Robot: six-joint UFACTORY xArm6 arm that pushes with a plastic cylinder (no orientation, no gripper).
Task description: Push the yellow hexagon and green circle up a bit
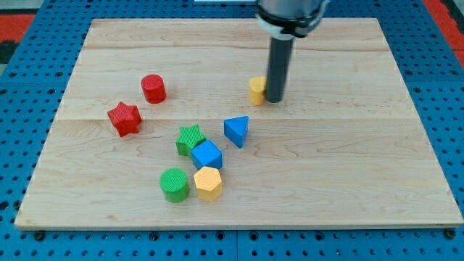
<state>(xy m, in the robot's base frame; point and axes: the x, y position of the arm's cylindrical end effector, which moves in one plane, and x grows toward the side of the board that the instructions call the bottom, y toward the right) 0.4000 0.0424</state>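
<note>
The yellow hexagon [208,183] sits low on the wooden board, just right of the green circle [174,184]; the two nearly touch. My tip [275,100] rests on the board well above and to the right of both, up against the right side of another small yellow block [257,89] that the rod partly hides, so its shape cannot be made out.
A blue cube [206,155] lies right above the yellow hexagon, with a green star [190,138] at its upper left. A blue triangle [236,130] is further right. A red star [125,119] and red cylinder [153,88] stand at the left. The wooden board [362,145] lies on a blue pegboard.
</note>
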